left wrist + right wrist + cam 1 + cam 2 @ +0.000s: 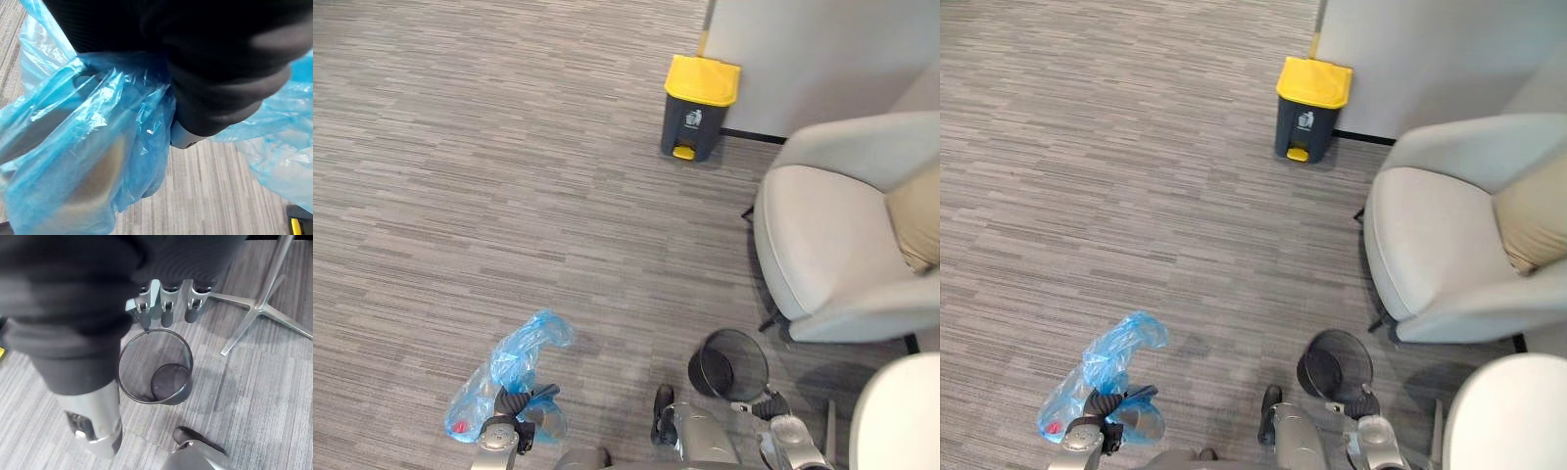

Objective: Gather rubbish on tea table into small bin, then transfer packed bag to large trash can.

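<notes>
A blue plastic bag (509, 364) with rubbish inside, a red bit showing low in it, hangs above the carpet at the lower left. My left hand (514, 405) is shut on its gathered top. In the left wrist view the bag (93, 152) wraps round the left hand (220, 73). The small black mesh bin (730, 364) stands empty on the floor, with my right hand (770, 404) just beside it, fingers (166, 308) relaxed over the bin's rim (182, 390) and holding nothing. The large grey trash can (699, 110) with a yellow lid stands far ahead by the wall.
A grey armchair (832, 235) with a beige cushion (916, 217) stands at the right, its metal legs (259, 308) close to the bin. A white round tea table is at the lower right. Open carpet lies between me and the trash can.
</notes>
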Available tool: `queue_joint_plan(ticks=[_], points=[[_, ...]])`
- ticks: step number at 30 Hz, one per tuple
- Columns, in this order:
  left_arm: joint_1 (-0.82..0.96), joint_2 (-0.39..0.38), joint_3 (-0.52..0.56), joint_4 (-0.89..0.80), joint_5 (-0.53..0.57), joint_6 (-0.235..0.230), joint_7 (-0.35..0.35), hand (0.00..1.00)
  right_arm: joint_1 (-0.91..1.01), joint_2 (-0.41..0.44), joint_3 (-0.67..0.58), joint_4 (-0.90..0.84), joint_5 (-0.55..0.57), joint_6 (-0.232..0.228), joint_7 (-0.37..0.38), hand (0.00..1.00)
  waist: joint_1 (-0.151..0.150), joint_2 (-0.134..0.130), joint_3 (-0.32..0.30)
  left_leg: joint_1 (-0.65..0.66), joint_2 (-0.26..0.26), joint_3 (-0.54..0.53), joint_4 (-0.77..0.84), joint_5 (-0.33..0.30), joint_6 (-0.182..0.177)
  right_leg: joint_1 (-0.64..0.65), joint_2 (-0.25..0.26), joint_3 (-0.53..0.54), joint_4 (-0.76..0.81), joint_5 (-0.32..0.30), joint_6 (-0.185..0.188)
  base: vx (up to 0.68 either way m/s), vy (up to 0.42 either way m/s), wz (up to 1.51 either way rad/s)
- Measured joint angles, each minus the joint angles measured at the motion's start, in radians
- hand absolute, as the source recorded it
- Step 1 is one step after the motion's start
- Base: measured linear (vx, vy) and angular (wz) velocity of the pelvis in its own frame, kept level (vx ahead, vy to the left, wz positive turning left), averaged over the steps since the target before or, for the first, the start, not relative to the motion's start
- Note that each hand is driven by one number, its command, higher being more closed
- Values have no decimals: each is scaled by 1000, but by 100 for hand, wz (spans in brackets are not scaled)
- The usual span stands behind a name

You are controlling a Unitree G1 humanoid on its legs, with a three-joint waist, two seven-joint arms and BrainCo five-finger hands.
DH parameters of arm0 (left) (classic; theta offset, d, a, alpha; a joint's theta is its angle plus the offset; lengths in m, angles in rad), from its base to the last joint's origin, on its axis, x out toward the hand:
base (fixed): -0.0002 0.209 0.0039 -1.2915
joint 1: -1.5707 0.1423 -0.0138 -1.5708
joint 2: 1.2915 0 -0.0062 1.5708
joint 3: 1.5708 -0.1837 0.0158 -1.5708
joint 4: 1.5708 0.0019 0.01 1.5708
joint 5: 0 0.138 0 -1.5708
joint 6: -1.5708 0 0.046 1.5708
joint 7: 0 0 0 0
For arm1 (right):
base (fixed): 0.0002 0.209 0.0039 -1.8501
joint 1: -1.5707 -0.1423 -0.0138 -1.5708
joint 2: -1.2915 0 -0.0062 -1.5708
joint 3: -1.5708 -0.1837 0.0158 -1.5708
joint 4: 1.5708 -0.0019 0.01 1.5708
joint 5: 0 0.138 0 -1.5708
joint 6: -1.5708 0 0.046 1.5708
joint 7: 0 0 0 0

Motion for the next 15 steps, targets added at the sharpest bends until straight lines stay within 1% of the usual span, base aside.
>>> queue_joint_plan(ticks=[1, 2, 3, 4, 5, 6, 7, 8, 9, 10, 11, 12, 13, 14, 15], points=[[-3, 0, 0, 0, 0, 0, -1, 100, -1, -1, -2, 0, 0, 0, 0, 0, -2, 5, 3, -3, 5, 2, 17, 9, -18, 11, 2, -9, 2, -11, -1, 559, -135, 24], [-6, -6, 1, 0, 0, 0, -3, 100, -4, -2, -3, -6, 0, 0, 0, 0, -1, 13, 8, -20, 15, 10, 80, 27, -48, 36, 4, -22, -5, -22, -8, 419, -126, 22], [-8, -19, 4, -6, 0, 1, -3, 100, 3, -3, -2, -25, 1, 0, 0, 0, -1, 26, 14, -51, 34, 29, 208, 46, -79, 87, 17, -31, -37, -23, -9, 524, -132, 17], [-5, -34, 9, -25, 0, 1, -4, 100, 16, -2, 2, -54, 1, -1, 0, 0, 2, 37, 18, -103, 60, 54, 380, 89, -95, 148, 34, -33, -73, -24, -10, 498, -90, -3], [12, -49, 15, -51, -1, -3, -5, 100, 21, 2, 6, -92, 2, -2, 0, 0, 21, 43, 21, -178, 120, 99, 593, 80, -76, 219, 51, -17, -106, -35, -26, 569, -53, -31], [12, -59, 25, -59, -2, -3, -6, 100, 14, 11, 3, -122, 4, -3, -1, 0, 35, 41, 22, -236, 157, 143, 714, 50, -33, 270, 56, 10, -126, -46, -31, 434, -11, -40], [11, -65, 31, -63, -2, -3, -6, 100, 9, 15, 2, -135, 8, -4, -1, 0, 41, 38, 24, -268, 167, 156, 749, 38, -14, 292, 56, 22, -138, -50, -26, 399, 30, -49], [10, -72, 38, -82, -2, -3, -5, 100, 1, 21, 2, -153, 14, -6, -2, 0, 58, 27, 29, -324, 182, 177, 769, 22, 13, 330, 50, 56, -162, -64, -18, 351, 74, -54], [10, -72, 38, -98, -2, -3, -5, 100, -6, 26, 2, -168, 14, -5, -3, 0, 69, 25, 29, -385, 199, 186, 747, 13, 26, 358, 45, 89, -184, -86, 0, 339, 103, -60], [10, -72, 40, -103, -2, -3, -5, 100, -10, 28, 1, -171, 14, -6, -3, 0, 78, 26, 29, -411, 206, 187, 719, 13, 27, 368, 40, 102, -190, -97, 17, 326, 176, -63], [8, -74, 40, -103, -2, -2, -5, 100, -13, 29, 0, -170, 14, -4, -4, 0, 86, 27, 32, -454, 209, 181, 620, 13, 27, 383, 27, 127, -188, -122, 53, 335, 251, -52], [7, -79, 42, -103, -2, -2, -5, 100, -12, 30, -5, -170, 14, -3, -5, 0, 85, 31, 33, -473, 197, 164, 466, 24, 12, 399, 6, 141, -180, -149, 80, 432, 361, -45], [7, -83, 46, -103, -2, -2, -5, 100, -6, 30, -12, -169, 14, 0, -5, 0, 85, 37, 31, -468, 191, 151, 359, 51, -8, 409, -2, 146, -174, -165, 98, 381, 346, -37], [7, -92, 46, -98, -2, -2, -4, 100, 7, 25, -24, -162, 14, 1, -7, 0, 86, 59, 24, -440, 196, 139, 207, 222, -12, 418, -2, 165, -159, -206, 153, 485, 423, -21], [-15, -87, 46, -74, -2, 4, -4, 100, 12, 45, -29, -143, 14, 11, -6, 0, 82, 11, 18, -421, 144, 171, 202, 178, -19, 423, -53, 172, -166, -212, 160, 411, 326, -15]])
